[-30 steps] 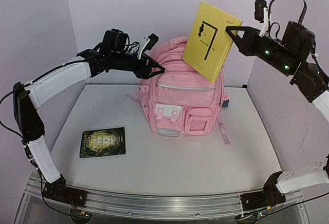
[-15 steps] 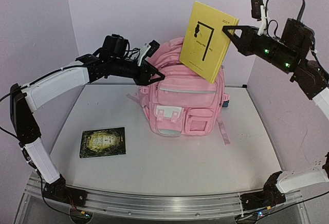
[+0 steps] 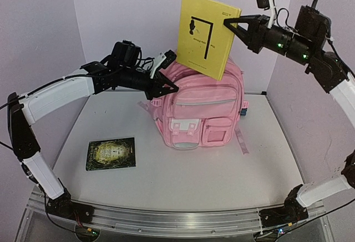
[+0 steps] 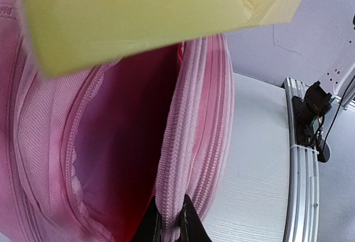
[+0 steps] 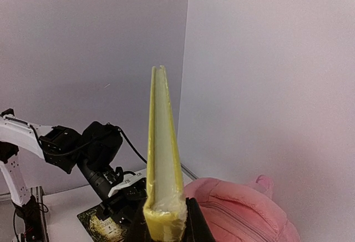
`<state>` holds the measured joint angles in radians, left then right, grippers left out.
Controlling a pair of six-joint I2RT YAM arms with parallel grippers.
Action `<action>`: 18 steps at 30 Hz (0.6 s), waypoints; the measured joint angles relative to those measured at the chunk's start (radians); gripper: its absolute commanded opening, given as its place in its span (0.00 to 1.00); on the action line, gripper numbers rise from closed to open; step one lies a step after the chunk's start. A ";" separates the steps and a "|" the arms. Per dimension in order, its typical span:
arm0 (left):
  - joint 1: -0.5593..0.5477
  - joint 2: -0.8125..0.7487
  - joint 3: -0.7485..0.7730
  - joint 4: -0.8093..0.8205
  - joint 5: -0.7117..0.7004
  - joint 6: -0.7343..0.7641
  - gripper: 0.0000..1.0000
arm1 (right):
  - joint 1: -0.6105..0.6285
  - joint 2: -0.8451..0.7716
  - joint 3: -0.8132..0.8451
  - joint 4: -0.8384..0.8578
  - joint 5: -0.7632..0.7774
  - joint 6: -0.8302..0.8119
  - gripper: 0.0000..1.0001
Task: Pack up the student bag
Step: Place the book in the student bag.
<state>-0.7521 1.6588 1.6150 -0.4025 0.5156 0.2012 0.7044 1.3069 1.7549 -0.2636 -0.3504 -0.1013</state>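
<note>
Tabletop (image 3: 222, 181): white, walled in on three sides; carries everything below.

Student bag (image 3: 202, 109): pink, upright at mid-rear of the tabletop, front pockets facing me. Main compartment is unzipped at the top. The left wrist cam looks straight into the red-pink lining; nothing visible inside, though the bottom is dark.

Yellow book (image 3: 205, 36): held in the air, tilted, lower corner just over the bag's top rim. Vs. 1 s ago it sits higher and further to my left, i.e. it has come off the bag's right shoulder and now hangs more nearly above the mouth.

Dark book (image 3: 111, 153): flat on the tabletop, front-left, well apart from the bag, not yet packed.

Right hand (image 3: 230, 24): pinching the yellow book at its upper right edge; wrist cam shows the spine clamped betw. the fingers.

Left hand (image 3: 169, 86): was spread a sec. ago; now pressed together on the bag's left zip edge, fabric nipped betw. the fingertips (image 4: 188, 222).

Reading: mouth is now held, book is lined up approx. Next step, I judge, is lowering it in. Risk: a corner snagging on the zip rim.
</note>
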 measured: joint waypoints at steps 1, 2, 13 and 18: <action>-0.005 0.000 0.000 -0.005 -0.002 0.010 0.00 | 0.000 0.013 0.008 0.000 -0.021 -0.012 0.00; -0.011 -0.001 0.001 -0.009 -0.004 0.016 0.00 | 0.000 0.027 0.016 0.000 -0.042 -0.025 0.00; -0.051 -0.023 -0.001 -0.078 -0.022 0.152 0.00 | -0.172 0.174 0.122 -0.009 -0.345 -0.061 0.00; -0.060 -0.037 -0.016 -0.095 -0.023 0.199 0.00 | -0.245 0.215 0.150 -0.001 -0.471 -0.041 0.00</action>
<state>-0.8126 1.6223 1.5994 -0.4977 0.4923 0.3998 0.4594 1.5219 1.9045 -0.2645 -0.8218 -0.1424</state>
